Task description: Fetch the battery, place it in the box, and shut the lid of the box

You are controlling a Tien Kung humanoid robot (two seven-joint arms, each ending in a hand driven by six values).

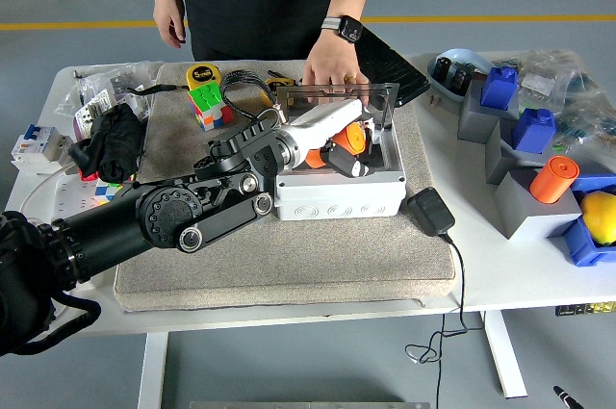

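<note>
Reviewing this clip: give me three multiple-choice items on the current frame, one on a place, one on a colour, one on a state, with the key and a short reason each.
1. Where is the left hand?
A. Inside the light grey plastic box
B. On the black power adapter
C. Off the table, hanging down

2. What colour is the cylinder beside that hand in the box?
A. Green
B. Orange
C. Blue

3. How does the box's clear lid stand?
A. Shut flat on the box
B. Lying off on the grey mat
C. Raised at the box's far edge, with the person's hand at it

Answers: 1 A, the white forearm runs over the box's wall and the fingers lie within. 2 B, the cylinder inside shows orange. 3 C, the lid stands up behind the opening, which is uncovered.
</note>
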